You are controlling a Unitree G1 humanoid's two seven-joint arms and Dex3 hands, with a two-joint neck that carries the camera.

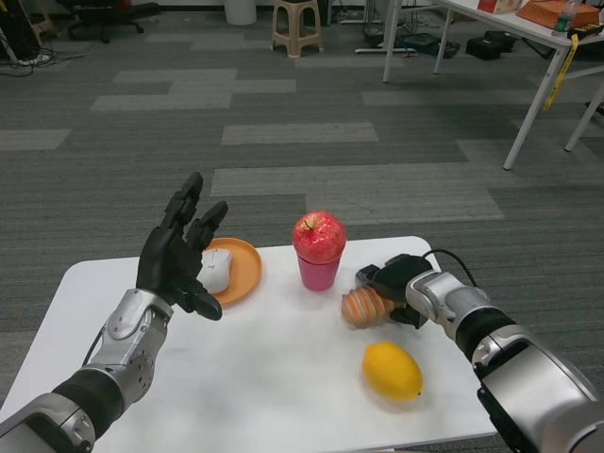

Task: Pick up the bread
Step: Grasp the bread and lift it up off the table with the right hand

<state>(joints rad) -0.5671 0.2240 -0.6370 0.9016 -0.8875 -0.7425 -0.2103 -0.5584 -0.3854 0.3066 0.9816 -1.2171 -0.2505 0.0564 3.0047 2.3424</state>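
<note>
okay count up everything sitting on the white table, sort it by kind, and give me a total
Fruit: 2, apple and lemon
Bread: 1, bread, held by the right robot hand
Dishes: 2, pink cup and orange plate
White object on the plate: 1
Total: 6

light: bright, even, overhead | shadows: soft, faint on table [283, 377] | focus: sharp, no glare

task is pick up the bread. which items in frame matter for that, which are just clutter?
Belongs to the job:
- bread, brown ridged loaf held on the table
- right hand, gripping the bread

Just lying about:
- lemon, near the front edge
- apple sitting on the pink cup
- orange plate with a white item on it
- left hand, raised, fingers spread, holding nothing
</note>
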